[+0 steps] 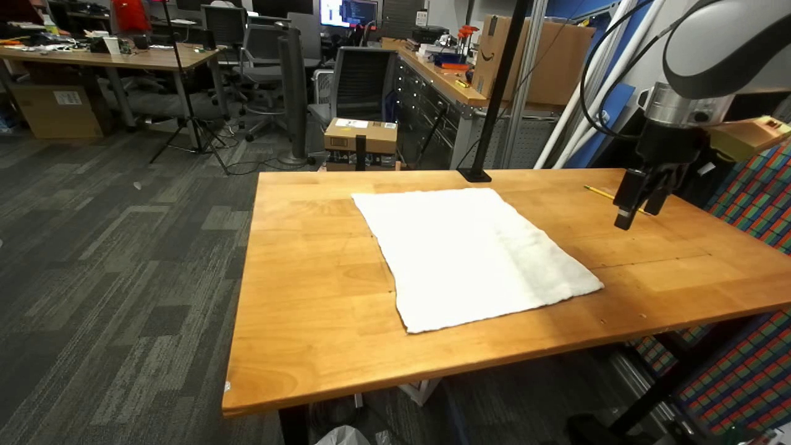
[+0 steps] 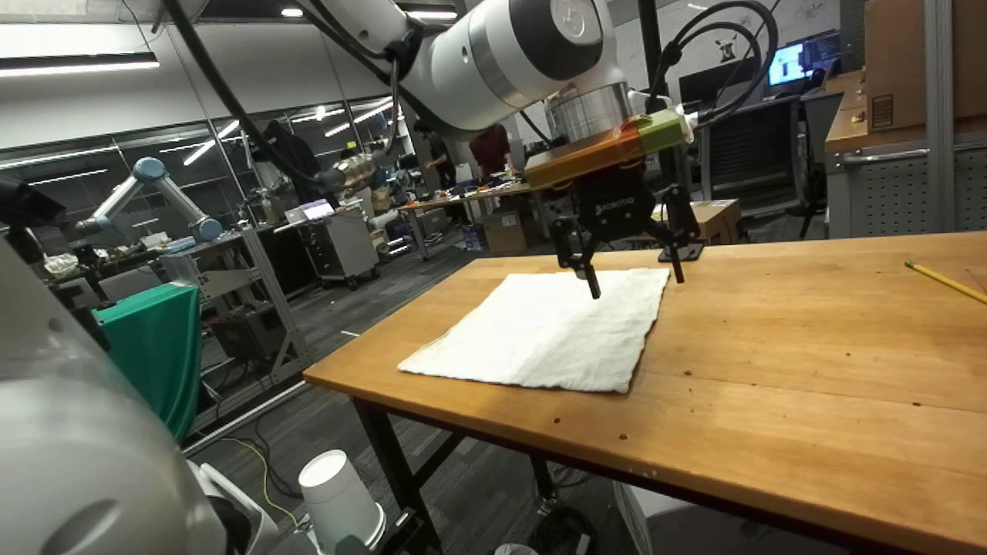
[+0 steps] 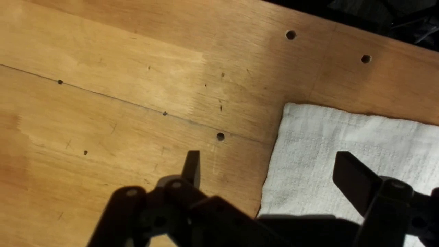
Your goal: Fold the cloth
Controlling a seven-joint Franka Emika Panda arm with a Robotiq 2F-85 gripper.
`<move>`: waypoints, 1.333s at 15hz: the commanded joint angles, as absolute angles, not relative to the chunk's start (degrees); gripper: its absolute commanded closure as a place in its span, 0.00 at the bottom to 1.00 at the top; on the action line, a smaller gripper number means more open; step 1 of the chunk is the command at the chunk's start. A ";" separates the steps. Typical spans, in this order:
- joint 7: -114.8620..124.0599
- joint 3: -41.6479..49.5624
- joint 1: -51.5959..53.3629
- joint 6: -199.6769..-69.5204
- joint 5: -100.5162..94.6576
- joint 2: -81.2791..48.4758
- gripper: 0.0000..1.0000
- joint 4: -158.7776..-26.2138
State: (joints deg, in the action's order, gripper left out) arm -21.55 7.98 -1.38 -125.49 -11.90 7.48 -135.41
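Note:
A white cloth lies spread flat on the wooden table in both exterior views (image 1: 445, 253) (image 2: 532, 331), with faint creases and slightly uneven edges. In the wrist view one corner and edge of the cloth (image 3: 308, 147) show at the right; the rest is cut off or hidden behind the gripper. My gripper is raised above the table, apart from the cloth, in both exterior views (image 1: 638, 216) (image 2: 637, 285). Its fingers are wide apart with nothing between them. In the wrist view the gripper (image 3: 267, 156) has one finger over bare wood and one over the cloth.
The wooden table (image 1: 309, 296) has small holes. A yellow pencil (image 1: 598, 192) lies on it near the gripper side; it also shows in an exterior view (image 2: 944, 281). A black post with a base plate (image 1: 474, 175) stands at the table edge behind the cloth.

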 commanded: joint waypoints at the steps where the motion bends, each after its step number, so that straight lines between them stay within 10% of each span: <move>1: -18.55 6.61 -2.59 -127.90 -14.34 8.38 0.00 -137.54; 20: -17.04 3.78 -0.81 -144.63 -2.60 2.23 0.00 -148.34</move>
State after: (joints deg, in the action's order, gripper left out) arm -16.63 4.40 -1.08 -142.41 -5.25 4.77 -148.99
